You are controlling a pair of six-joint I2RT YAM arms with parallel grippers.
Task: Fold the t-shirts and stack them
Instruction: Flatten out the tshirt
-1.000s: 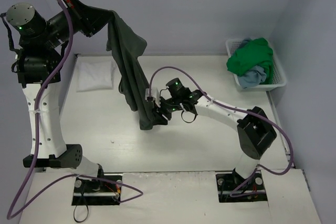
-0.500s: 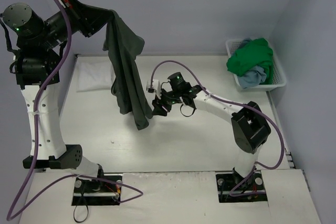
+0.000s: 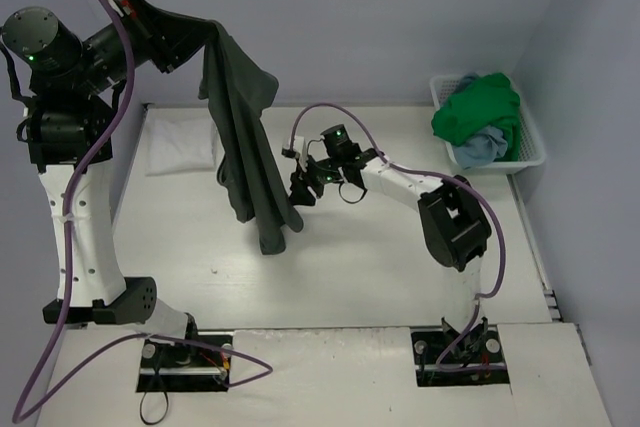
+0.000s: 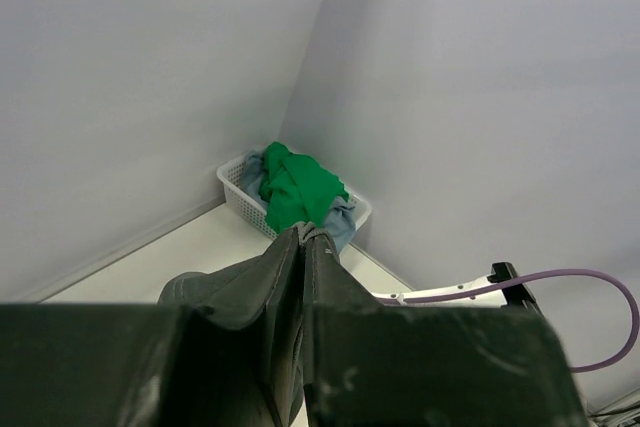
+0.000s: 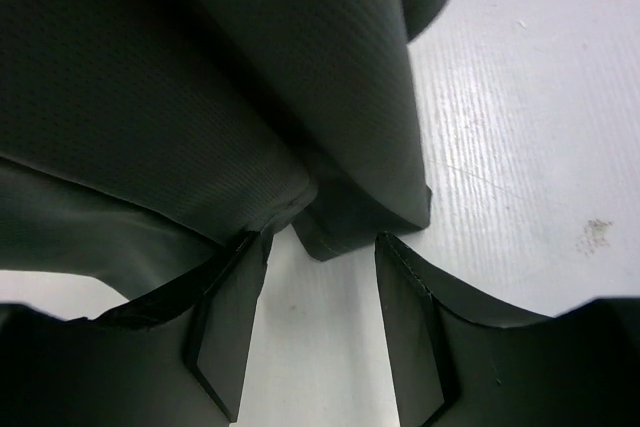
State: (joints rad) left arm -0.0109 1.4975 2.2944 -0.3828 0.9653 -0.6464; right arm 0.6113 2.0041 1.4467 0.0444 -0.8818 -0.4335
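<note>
High above the table's far left, my left gripper [image 3: 209,31] is shut on the dark olive-grey t-shirt [image 3: 245,147], which hangs down to the table. The left wrist view shows the fingers [image 4: 303,234] pinched on a fold of that cloth [image 4: 240,292]. My right gripper [image 3: 299,188] stands open beside the shirt's lower edge. In the right wrist view, a corner of the shirt [image 5: 345,217] hangs just ahead of the gripper [image 5: 320,243], not between its pads. A folded white t-shirt [image 3: 181,142] lies at the far left. Green [image 3: 478,107] and light blue [image 3: 478,148] t-shirts fill the basket.
The white slatted basket [image 3: 529,137] sits at the table's far right corner, also visible in the left wrist view [image 4: 232,187]. The right arm [image 3: 400,184] stretches low across the table's middle, its purple cable [image 3: 320,112] looping above it. Walls close off the back and right.
The right gripper has moved away from the arms' bases, along the hanging shirt's lower edge, with its arm stretched further. The shirt's bottom has swung slightly left. The left gripper keeps its grip.
</note>
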